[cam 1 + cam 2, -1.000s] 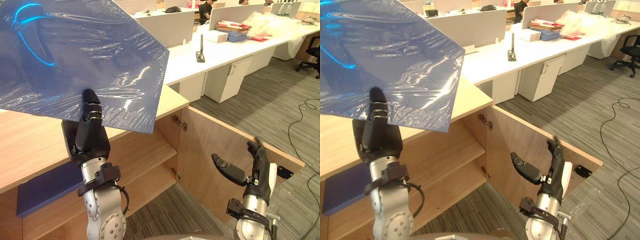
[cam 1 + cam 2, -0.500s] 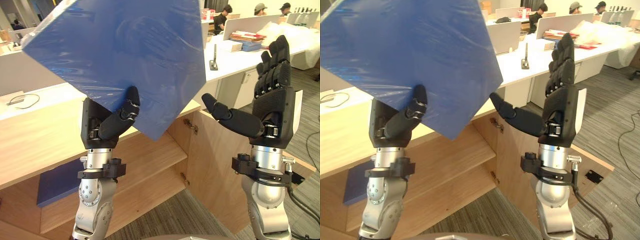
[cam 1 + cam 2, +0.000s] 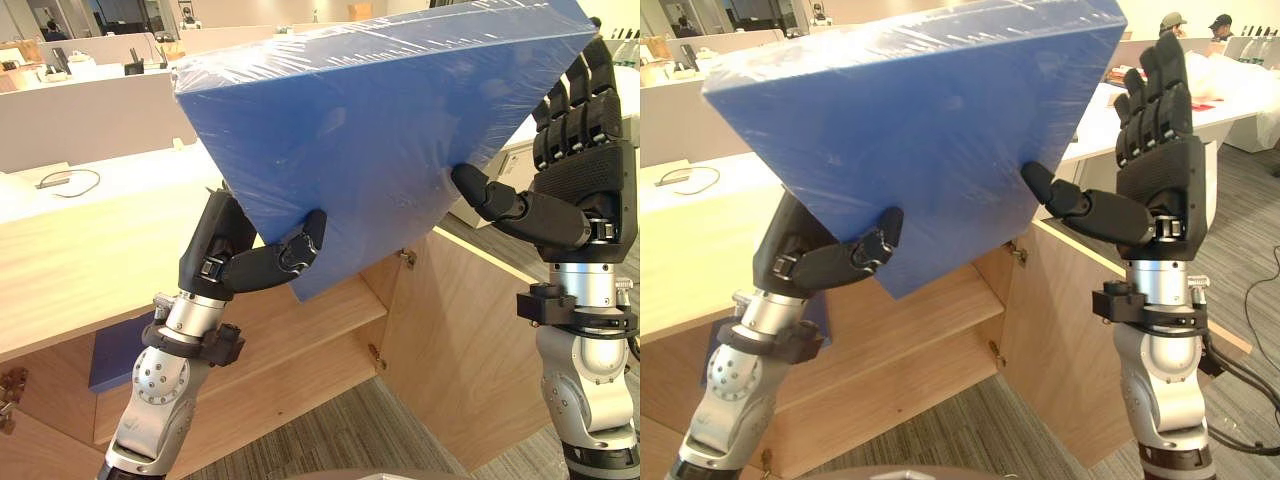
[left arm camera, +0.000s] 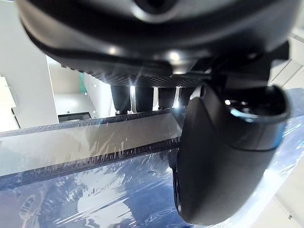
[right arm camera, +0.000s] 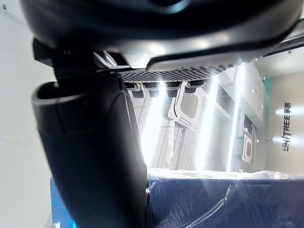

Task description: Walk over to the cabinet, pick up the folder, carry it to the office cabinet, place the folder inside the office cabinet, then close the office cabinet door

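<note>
Newly raised right hand (image 3: pixel 1155 170) at folder (image 3: pixel 930 130) edge, left hand (image 3: pixel 815 262) pinching corner

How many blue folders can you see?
2. The wrapped blue folder is pinched by the left hand, the right hand touching its edge. A second blue folder lies on the cabinet shelf, partly behind the left arm; others may be hidden.

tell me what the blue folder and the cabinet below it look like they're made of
Folder: stiff blue board or plastic, judging by its flat faces and squared edge. A clear glossy film wraps it, shown by the wrinkles and glints. Cabinet: light wood-grain panels with a matte finish, either veneer or laminate on board; the look leaves that open. Its hinge looks like bare metal.
</note>
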{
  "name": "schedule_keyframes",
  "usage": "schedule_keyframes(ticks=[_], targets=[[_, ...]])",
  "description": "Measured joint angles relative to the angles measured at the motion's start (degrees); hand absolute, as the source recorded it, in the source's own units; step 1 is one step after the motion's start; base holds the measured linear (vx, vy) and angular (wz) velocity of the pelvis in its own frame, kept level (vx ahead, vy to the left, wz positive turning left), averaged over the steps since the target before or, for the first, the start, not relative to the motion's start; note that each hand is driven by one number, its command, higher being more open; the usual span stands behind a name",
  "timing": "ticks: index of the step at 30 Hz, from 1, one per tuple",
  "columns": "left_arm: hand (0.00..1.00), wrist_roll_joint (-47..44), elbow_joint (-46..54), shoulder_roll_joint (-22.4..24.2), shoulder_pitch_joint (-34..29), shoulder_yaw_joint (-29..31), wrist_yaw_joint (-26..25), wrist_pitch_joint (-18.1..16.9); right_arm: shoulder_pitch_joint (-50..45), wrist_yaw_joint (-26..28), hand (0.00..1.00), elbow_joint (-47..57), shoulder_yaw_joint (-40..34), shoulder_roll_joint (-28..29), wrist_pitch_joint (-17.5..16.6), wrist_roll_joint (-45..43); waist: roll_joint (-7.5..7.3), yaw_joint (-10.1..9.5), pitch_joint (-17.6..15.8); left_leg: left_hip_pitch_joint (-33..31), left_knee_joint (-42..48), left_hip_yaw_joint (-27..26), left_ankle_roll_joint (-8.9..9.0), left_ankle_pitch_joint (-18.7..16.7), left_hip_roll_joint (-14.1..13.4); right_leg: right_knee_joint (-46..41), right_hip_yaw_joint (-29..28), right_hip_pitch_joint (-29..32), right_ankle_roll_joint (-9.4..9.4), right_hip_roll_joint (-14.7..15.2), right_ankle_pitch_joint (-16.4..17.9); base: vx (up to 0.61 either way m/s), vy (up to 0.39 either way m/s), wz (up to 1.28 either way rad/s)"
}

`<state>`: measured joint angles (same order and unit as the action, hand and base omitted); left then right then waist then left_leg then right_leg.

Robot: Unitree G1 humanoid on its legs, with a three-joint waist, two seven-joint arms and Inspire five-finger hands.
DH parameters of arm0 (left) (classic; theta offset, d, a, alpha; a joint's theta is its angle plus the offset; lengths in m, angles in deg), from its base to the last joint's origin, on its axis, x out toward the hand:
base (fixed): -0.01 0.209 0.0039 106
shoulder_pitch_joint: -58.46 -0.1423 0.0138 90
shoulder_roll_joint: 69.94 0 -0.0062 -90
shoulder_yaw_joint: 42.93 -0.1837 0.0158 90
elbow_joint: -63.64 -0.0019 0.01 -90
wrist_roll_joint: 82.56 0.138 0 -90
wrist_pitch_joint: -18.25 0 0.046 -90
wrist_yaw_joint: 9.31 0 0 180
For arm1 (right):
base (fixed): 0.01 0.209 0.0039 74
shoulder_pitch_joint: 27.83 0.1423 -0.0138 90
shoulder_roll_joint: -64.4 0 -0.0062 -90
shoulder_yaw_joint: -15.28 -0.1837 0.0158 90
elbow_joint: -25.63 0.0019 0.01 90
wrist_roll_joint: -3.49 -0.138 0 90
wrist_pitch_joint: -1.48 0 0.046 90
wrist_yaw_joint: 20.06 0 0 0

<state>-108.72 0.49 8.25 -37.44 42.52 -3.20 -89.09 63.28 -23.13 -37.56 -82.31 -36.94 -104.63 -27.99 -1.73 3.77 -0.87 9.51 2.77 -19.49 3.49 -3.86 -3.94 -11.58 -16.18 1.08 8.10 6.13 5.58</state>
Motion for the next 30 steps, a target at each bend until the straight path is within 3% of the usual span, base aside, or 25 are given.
schedule_keyframes(ticks=[7, 12, 13, 15, 20, 27, 28, 30], targets=[[0.0, -3.7, -1.87, -3.2, -0.01, 0.45, 4.52, 0.02, 7.87, 7.99, 1.0, -4.17, 4.25, -9.68, -0.11, -8.37, -0.86, -0.05, -0.28, -0.51, -0.87, -0.04, -0.29, 0.33, -0.01, 2.04, 0.09, -0.1, -0.05, 0.03, -1.28, 0.0, 0.001, 0.0], [0.0, -4.37, -2.92, -6.5, 0.65, -1.36, 5.64, 0.0, 13.35, 12.41, 1.0, -6.29, 12.02, -16.81, -0.37, -11.55, -1.53, -0.06, -0.18, -0.75, -1.24, -0.18, -0.44, 0.43, -0.04, 2.9, 0.27, -0.29, -0.19, 0.06, -2.19, 0.0, 0.0, 0.0], [0.0, -4.9, -3.66, -6.8, 0.65, -1.47, 5.62, -0.01, 14.39, 12.56, 0.0, -7.11, 13.56, -18.6, -0.33, -12.5, -1.77, -0.08, -0.1, -0.75, -1.3, -0.18, -0.49, 0.48, -0.04, 2.9, 0.3, -0.27, -0.24, 0.07, -2.26, 0.0, 0.0, 0.0], [0.0, -5.87, -4.82, -7.91, 0.66, -2.28, 5.52, 0.0, 15.97, 14.22, 0.0, -9.09, 16.49, -23.01, -0.13, -16.54, -2.54, -0.31, 0.28, -0.76, -1.49, -0.14, -0.51, 0.57, -0.01, 2.96, 0.43, -0.26, -0.25, 0.11, -2.3, -0.04, -0.001, 0.02], [0.0, -6.08, -6.07, -9.44, 0.84, -4.44, 5.27, -0.05, 16.77, 15.79, 0.0, -9.63, 19.94, -28.4, 0.06, -20.43, -2.67, -0.54, 0.3, -0.92, -1.56, -0.04, -0.63, 0.66, 0.26, 3.28, 0.63, -0.26, -0.02, 0.47, -2.5, -0.01, 0.003, 0.01], [0.0, -7.1, -10.72, -11.44, 1.12, -6.5, 5.17, 0.0, 16.76, 17.92, 0.0, -10.37, 23.61, -31.03, 1.12, -20.35, -2.45, -0.34, 0.31, -1.92, -1.57, 0.39, -0.67, 1.07, 0.28, 4.39, 1.27, -0.04, 0.01, 0.71, -3.22, -0.02, 0.0, 0.03], [1.0, -7.07, -10.85, -11.91, 1.13, -7.11, 5.17, -0.01, 16.76, 17.86, 0.0, -10.6, 24.06, -31.14, 1.38, -20.35, -2.46, -0.35, 0.32, -2.01, -1.57, 0.62, -0.68, 1.13, 0.27, 4.4, 1.49, -0.06, -0.01, 0.72, -3.24, -0.01, -0.002, 0.08], [1.0, -7.68, -10.93, -13.27, 1.41, -8.44, 5.55, -0.01, 16.76, 17.73, 0.0, -11.29, 24.23, -31.14, 1.72, -20.18, -2.43, -0.42, 0.33, -2.05, -1.58, 0.84, -0.69, 1.17, 0.27, 4.39, 1.7, -0.12, -0.03, 0.75, -3.26, -0.02, 0.003, 0.06]])
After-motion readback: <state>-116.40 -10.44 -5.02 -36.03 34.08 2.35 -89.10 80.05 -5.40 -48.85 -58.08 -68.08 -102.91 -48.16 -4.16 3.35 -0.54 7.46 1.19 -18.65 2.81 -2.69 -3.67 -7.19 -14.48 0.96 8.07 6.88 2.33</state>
